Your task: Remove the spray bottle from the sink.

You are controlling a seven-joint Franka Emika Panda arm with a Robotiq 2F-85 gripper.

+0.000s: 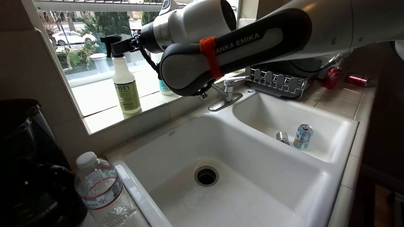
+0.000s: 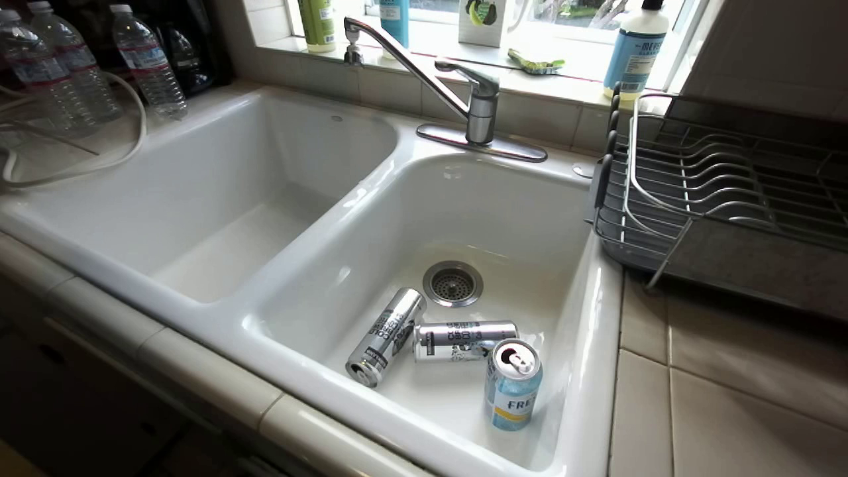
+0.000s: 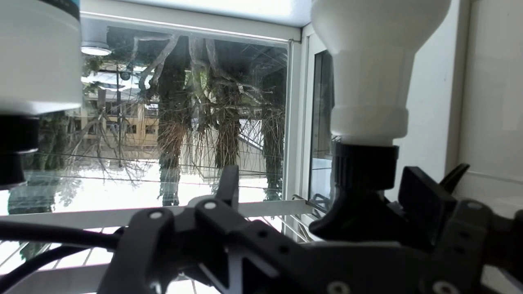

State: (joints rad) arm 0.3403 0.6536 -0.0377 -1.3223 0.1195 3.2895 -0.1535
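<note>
- the spray bottle [image 1: 127, 91] stands upright on the windowsill [image 1: 102, 119], outside the sink [image 1: 240, 201];
- the gripper [image 3: 322, 175] has its fingers [image 3: 425, 198] spread wide; the bottle's black trigger head [image 3: 359, 220] shows between them in the wrist view, nearer one; contact I cannot tell;
- two silver cans [image 2: 387, 338] lie in the smaller basin [image 2: 523, 285]; a blue can [image 2: 513, 394] stands there

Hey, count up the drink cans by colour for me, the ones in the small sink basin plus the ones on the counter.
Silver cylindrical metal cans, lying in the smaller glossy white basin: 2
Light-blue metal can with a silver top, upright there: 1
Red metal cans on the beige tiled counter: 2
Total: 5
</note>
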